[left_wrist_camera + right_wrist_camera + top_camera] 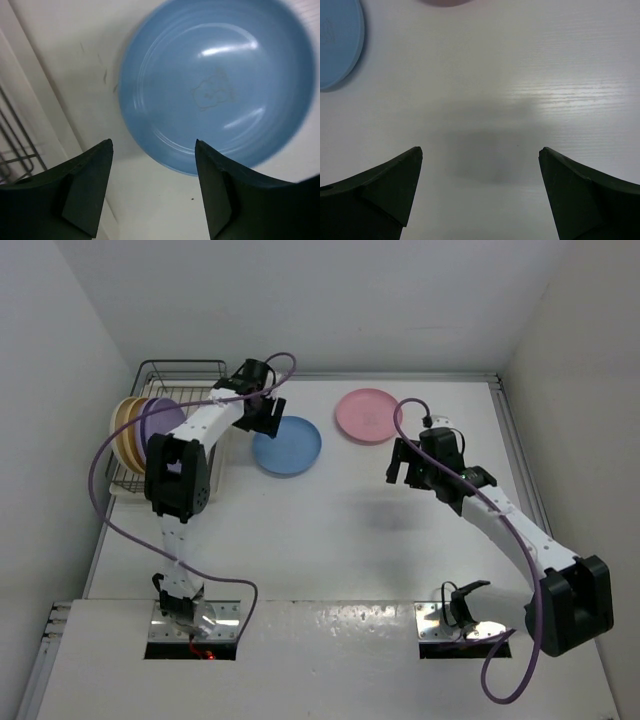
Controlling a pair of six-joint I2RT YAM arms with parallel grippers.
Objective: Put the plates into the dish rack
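A blue plate [287, 446] lies flat on the white table just right of the dish rack [180, 373], and a pink plate [367, 415] lies further right. In the rack, cream and orange-yellow plates [127, 430] stand on edge with a purple plate [163, 421] beside them. My left gripper [266, 422] hovers at the blue plate's left rim. In the left wrist view it [154, 147] is open and empty, with the blue plate [220, 85] just beyond its tips. My right gripper [402, 468] [480, 152] stands wide open over bare table below the pink plate.
White walls enclose the table on the left, back and right. Dark rack wire [15, 145] shows at the left edge of the left wrist view. The right wrist view catches the blue plate [337, 40] at its upper left and a sliver of pink plate [445, 2] at the top.
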